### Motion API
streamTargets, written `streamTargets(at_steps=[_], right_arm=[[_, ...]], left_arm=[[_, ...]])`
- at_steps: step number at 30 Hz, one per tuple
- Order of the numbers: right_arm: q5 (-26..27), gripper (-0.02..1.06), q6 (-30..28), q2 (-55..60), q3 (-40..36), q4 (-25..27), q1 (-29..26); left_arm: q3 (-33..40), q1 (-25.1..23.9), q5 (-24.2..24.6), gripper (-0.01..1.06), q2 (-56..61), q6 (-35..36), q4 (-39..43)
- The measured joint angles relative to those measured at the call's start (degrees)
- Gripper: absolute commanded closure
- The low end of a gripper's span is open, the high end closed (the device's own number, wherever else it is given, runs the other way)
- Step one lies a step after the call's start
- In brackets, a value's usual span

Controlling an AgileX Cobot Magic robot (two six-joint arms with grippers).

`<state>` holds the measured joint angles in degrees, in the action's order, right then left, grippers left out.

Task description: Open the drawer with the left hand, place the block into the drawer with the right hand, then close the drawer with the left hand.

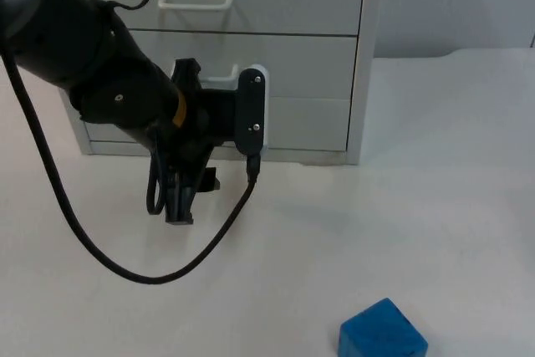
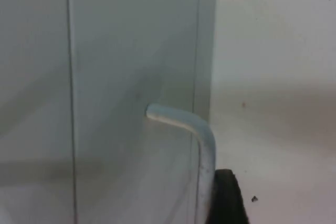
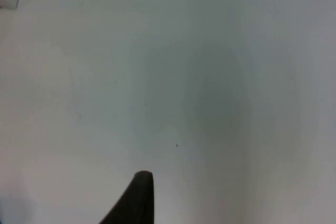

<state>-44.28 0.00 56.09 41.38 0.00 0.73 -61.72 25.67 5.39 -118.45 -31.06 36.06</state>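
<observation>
Beside the drawer handle I'm hovering the left gripper, finger state unclear; handle looks rigid, slick, hookable mid-bar; foam-like blue block waiting.

My top view looks down and forward at the drawer cabinet; my left wrist camera sits close against its handle.

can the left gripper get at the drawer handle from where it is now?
Probably yes. The left gripper hangs in front of the drawer unit, low by its lower drawers, and the handle lies right beside its fingertip with nothing between. The drawers look shut; the block sits far off.
</observation>
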Motion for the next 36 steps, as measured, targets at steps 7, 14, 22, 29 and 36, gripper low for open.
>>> streamTargets(at_steps=[7, 14, 22, 29, 36], right_arm=[[0.3, -0.01, 0.0, 0.0, 0.0, 0.0, 0.0], [0.5, -0.01, 0.0, 0.0, 0.0, 0.0, 0.0], [0.7, -0.01, 0.0, 0.0, 0.0, 0.0, 0.0], [0.7, -0.01, 0.0, 0.0, 0.0, 0.0, 0.0], [0.7, -0.01, 0.0, 0.0, 0.0, 0.0, 0.0]], left_arm=[[-0.4, 0.0, 2.8, 0.5, 0.2, 0.2, -0.9], [-0.7, 0.1, 1.1, 0.5, 2.0, 0.5, -2.5], [-0.8, 0.0, -3.7, 0.5, -1.3, 0.5, -2.2], [-1.3, -1.0, -4.9, 0.8, -1.9, 0.2, -1.8], [-1.9, -1.4, -5.0, 1.05, -1.9, -0.4, -1.0]])
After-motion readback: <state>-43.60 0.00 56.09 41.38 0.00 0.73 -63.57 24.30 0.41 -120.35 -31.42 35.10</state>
